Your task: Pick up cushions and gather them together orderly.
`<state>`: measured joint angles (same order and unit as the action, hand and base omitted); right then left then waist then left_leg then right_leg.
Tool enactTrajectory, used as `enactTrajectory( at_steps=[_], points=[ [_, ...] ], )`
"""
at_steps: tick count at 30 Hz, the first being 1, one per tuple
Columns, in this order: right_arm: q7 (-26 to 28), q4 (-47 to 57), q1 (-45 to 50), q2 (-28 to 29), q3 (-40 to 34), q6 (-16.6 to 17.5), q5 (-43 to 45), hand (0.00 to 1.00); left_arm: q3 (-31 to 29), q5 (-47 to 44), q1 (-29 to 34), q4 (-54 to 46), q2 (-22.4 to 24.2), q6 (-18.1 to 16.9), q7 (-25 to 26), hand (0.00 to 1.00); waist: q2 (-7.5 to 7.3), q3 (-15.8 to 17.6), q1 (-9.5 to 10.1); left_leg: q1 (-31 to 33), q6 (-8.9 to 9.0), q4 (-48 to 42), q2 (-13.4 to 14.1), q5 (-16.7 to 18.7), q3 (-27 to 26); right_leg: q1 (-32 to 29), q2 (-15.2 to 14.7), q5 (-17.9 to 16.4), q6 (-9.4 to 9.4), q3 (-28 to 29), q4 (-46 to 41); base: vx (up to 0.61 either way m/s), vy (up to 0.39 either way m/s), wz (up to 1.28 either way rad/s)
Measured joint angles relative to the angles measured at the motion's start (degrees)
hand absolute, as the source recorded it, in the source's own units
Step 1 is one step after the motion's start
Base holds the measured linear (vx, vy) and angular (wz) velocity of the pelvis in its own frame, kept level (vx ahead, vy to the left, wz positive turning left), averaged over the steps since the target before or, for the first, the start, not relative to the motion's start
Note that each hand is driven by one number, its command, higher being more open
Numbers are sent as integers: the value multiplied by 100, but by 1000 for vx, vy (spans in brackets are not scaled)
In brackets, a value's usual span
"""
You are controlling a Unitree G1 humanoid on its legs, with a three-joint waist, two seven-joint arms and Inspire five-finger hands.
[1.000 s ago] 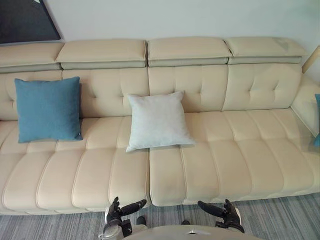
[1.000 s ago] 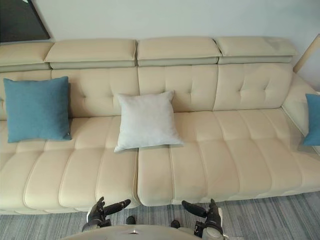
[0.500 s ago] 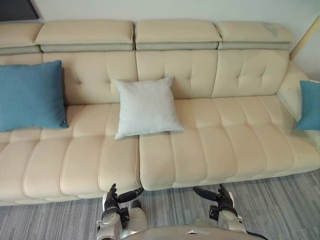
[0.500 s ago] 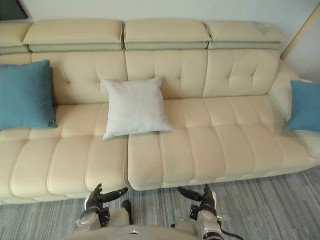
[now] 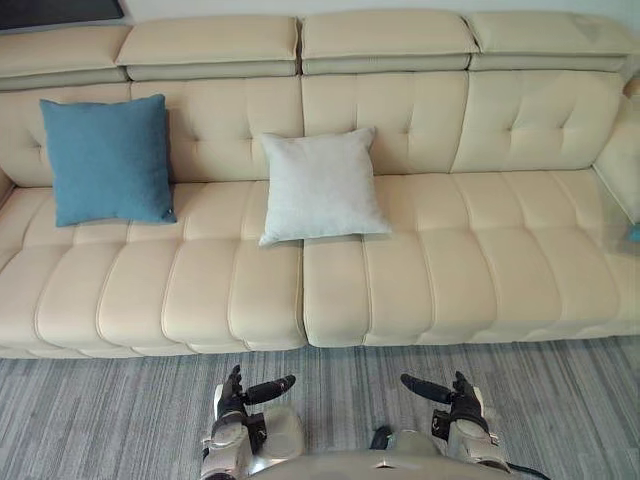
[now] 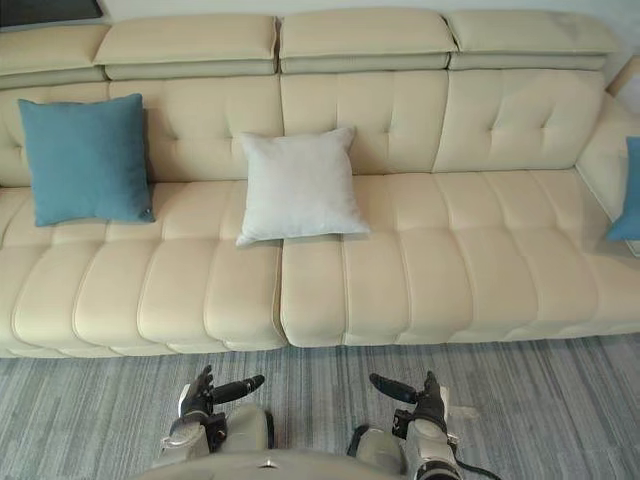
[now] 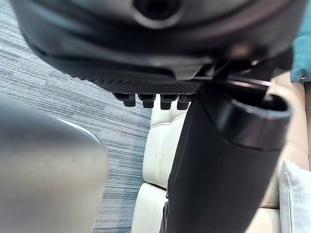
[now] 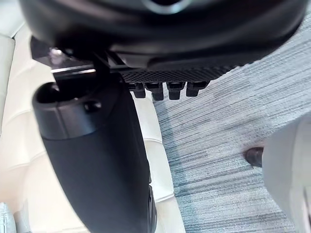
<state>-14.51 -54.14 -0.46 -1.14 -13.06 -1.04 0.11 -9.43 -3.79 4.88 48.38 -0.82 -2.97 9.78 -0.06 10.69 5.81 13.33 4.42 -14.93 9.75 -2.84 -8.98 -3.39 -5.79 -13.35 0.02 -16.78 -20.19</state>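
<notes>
The camera has swung since a moment ago, baring more grey carpet (image 5: 100, 410); the cushions lie as before on the cream sofa (image 5: 480, 270). A blue cushion (image 5: 108, 160) leans left, a pale grey cushion (image 5: 320, 186) mid-sofa, and a second blue cushion (image 6: 627, 190) far right. The left hand (image 5: 232, 400) and right hand (image 5: 462, 405) hang low, fingers relaxed, empty.
</notes>
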Motion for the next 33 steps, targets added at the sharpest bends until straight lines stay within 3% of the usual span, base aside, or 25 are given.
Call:
enactTrajectory(
  at_steps=[3,5,6,9,15,20,25,27,28,29,31,33],
  points=[
    [6,163,139,15,-48,9,0,100,-50,4,41,15,14,2,17,100,11,-9,-13,-96,55,-1455,153,1096,195,-133,-142,116,118,106,-105,-96,147,-9],
    [12,171,148,81,-79,9,2,100,-65,4,66,49,75,6,19,100,94,-48,-27,-370,166,-1295,131,1347,370,-171,-117,232,275,260,-50,-117,248,-27],
    [26,166,167,172,-140,-1,7,100,-61,4,66,66,67,44,21,100,57,-57,-50,-539,162,-931,69,1460,376,-180,-100,370,374,332,105,-112,176,-18],
    [91,138,320,459,-142,-1,10,100,-93,-2,74,110,-28,101,54,100,-105,-146,-51,-758,8,-519,-140,1348,123,-18,-221,744,472,525,613,-131,188,-32],
    [135,85,372,470,-273,-4,32,100,-53,9,81,417,-34,107,39,100,-79,-378,-138,-938,-46,-244,-377,1347,-143,96,-265,1258,542,927,1319,-49,103,-33],
    [140,11,359,389,-384,0,221,100,-51,124,-41,602,-58,114,15,100,-38,-368,-190,-1182,-65,-163,-290,1349,-389,212,-100,1388,534,1244,1558,55,-4,-35],
    [144,-298,138,246,-364,1,221,100,-41,240,-144,833,-125,118,-20,100,-17,-343,-220,-1282,-30,-120,-112,1463,-826,-132,182,1622,384,1855,1650,74,-9,-81],
    [142,-472,-24,115,-211,-1,219,100,-36,239,-201,856,-98,118,-22,100,90,-283,-242,-1342,-31,-23,76,1486,-1162,-243,376,2050,-62,1058,1822,5,-60,-115],
    [142,-527,-154,59,-158,-4,219,100,-29,234,-209,859,-91,126,-33,100,161,-216,-254,-1398,-27,4,212,1475,-1528,-288,372,1934,-441,-131,1817,-7,-103,-120],
    [141,-529,-174,42,-159,-5,219,100,-18,227,-211,858,-94,136,-32,100,146,-207,-250,-1481,-26,16,211,1475,-1726,-293,269,1664,-638,-872,1684,31,-138,-120],
    [133,-533,-184,-75,-157,2,216,100,252,251,-192,853,-118,120,-49,100,281,-138,-288,-1830,-12,87,235,1472,-2126,-250,73,1402,-667,-2154,1221,105,-108,-116],
    [133,-539,-153,-100,-154,5,216,100,311,309,-219,856,-181,116,-47,100,318,-118,-287,-1938,1,107,207,1480,-2141,-297,142,1321,-480,-1924,1157,90,-56,-94]
  ],
)
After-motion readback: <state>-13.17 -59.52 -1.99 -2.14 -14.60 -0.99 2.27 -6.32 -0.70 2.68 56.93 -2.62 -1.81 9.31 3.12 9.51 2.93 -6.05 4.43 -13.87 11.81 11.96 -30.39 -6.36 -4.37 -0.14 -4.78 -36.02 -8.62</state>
